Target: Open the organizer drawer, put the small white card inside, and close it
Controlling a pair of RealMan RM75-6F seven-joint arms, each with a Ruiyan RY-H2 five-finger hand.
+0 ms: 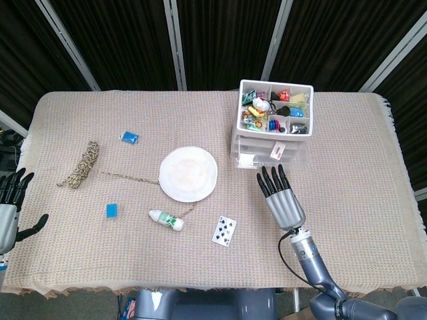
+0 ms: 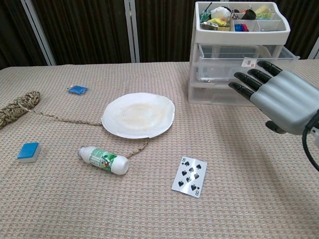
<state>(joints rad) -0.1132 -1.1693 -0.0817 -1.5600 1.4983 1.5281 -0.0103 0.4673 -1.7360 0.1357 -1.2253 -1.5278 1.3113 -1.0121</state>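
The clear plastic organizer (image 1: 275,123) (image 2: 239,50) stands at the back right, its top tray full of small items. Its middle drawer (image 2: 224,69) still sticks out. The small white card (image 1: 278,152) (image 2: 247,62) lies inside that drawer. My right hand (image 1: 281,200) (image 2: 279,97) is flat with fingers stretched out and holds nothing; its fingertips (image 2: 240,82) are at the drawer's front. My left hand (image 1: 10,207) hangs open off the table's left edge, seen only in the head view.
A white plate (image 1: 188,173) sits mid-table, with a playing card (image 1: 224,231) and a small bottle (image 1: 167,220) in front of it. A rope bundle (image 1: 80,165) and two blue blocks (image 1: 112,211) (image 1: 129,137) lie on the left.
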